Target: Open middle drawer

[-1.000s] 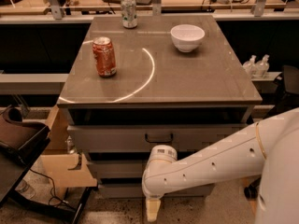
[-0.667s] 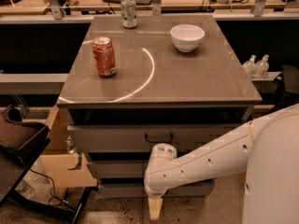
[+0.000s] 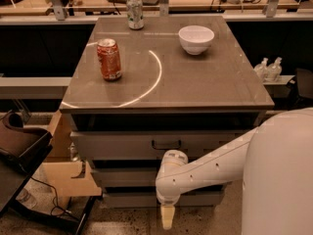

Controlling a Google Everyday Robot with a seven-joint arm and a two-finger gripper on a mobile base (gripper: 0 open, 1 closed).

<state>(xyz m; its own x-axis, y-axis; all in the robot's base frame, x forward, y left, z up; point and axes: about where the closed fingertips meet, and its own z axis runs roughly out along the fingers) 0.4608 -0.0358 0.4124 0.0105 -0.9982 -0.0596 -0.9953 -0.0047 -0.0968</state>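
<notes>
Approach step: pale two-finger gripper (image 3: 167, 218) hung below desk's front edge, jaws wide open; next move likely required raising toward flat grey middle drawer (image 3: 122, 176).

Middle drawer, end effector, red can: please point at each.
middle drawer (image 3: 122, 177), camera view, left of its front.
end effector (image 3: 167, 218), camera view, pale tip, low before the cabinet.
red can (image 3: 109, 60), camera view, its side.

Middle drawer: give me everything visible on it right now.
The middle drawer is a wide, shallow, flat grey front, second of three, seemingly shut. The white arm crosses its centre, hiding any handle. The hand hangs below it, pointing at the floor before the lowest drawer, not on the drawer.
</notes>
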